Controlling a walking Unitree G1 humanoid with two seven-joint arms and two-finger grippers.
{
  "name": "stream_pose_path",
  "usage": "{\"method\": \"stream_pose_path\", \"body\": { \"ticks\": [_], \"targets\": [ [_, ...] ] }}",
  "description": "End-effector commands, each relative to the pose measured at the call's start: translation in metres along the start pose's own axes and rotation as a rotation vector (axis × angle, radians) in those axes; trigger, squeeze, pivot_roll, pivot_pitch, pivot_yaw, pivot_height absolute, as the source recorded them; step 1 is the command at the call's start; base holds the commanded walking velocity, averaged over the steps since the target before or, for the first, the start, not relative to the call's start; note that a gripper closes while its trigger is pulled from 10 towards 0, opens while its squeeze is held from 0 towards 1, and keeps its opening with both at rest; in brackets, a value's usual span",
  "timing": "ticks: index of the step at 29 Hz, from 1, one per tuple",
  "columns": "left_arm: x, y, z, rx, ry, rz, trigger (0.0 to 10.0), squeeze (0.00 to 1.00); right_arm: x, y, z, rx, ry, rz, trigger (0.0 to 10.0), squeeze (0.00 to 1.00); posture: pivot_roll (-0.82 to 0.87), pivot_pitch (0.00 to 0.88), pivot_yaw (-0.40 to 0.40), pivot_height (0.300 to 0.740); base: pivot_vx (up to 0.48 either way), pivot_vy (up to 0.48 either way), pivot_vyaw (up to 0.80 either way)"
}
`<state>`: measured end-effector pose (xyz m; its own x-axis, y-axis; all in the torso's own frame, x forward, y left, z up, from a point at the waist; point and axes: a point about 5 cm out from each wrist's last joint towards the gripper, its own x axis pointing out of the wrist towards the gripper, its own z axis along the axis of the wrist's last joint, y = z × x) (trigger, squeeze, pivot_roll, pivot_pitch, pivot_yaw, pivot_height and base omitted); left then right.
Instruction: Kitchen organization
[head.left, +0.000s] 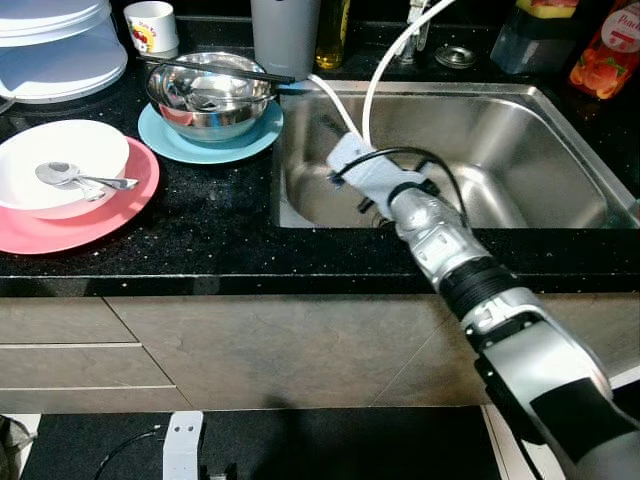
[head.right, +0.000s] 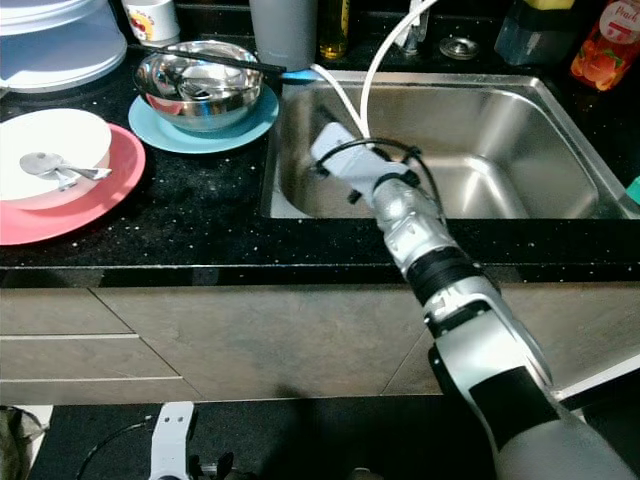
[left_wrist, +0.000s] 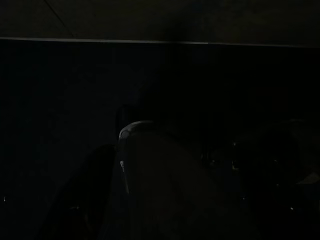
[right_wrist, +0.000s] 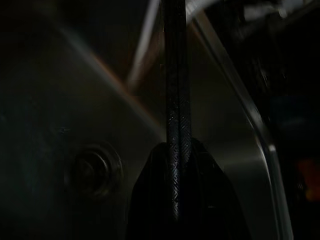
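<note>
My right arm (head.left: 440, 245) reaches over the counter edge into the steel sink (head.left: 520, 130), its white wrist housing (head.left: 362, 172) low over the left part of the basin. In the right wrist view the right gripper (right_wrist: 176, 20) is shut, its two black fingers closed on something long and black, above the sink floor near the drain (right_wrist: 92, 170). A steel bowl (head.left: 210, 95) with black chopsticks (head.left: 220, 68) across it sits on a blue plate (head.left: 175, 145). A white bowl (head.left: 60, 165) holding a spoon (head.left: 85, 178) rests on a pink plate (head.left: 60, 225). The left wrist view is very dark.
A white hose (head.left: 385, 70) curves from the tap into the sink beside my wrist. Behind stand a grey cup (head.left: 285, 35), an oil bottle (head.left: 333, 30), a mug (head.left: 152, 25), stacked white dishes (head.left: 55, 50) and an orange bottle (head.left: 608, 50). Drawers (head.left: 70, 360) lie below the black counter.
</note>
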<state>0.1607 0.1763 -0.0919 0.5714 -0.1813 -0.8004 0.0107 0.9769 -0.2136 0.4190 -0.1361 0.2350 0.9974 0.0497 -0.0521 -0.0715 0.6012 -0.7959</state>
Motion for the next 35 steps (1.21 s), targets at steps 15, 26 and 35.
{"method": "stream_pose_path", "body": {
  "ticks": [15,26,35],
  "targets": [
    [-0.004,0.000,-0.019,-0.012,0.076,-0.004,10.0,0.00,0.004,-0.008,0.018,0.139,-0.083,0.013,10.0,0.96,0.07,0.162,-0.031,0.740,0.000,0.000,0.00],
    [-0.003,0.000,-0.016,-0.006,0.073,-0.006,10.0,0.00,0.000,-0.020,0.028,0.431,-0.216,-0.005,10.0,0.54,0.05,0.146,-0.024,0.740,0.000,0.000,0.00],
    [-0.001,0.000,-0.011,-0.002,0.068,-0.008,10.0,0.00,-0.039,-0.017,0.067,1.019,-0.712,0.386,10.0,0.00,0.04,0.138,-0.016,0.740,0.000,0.000,0.00]
  ]
}}
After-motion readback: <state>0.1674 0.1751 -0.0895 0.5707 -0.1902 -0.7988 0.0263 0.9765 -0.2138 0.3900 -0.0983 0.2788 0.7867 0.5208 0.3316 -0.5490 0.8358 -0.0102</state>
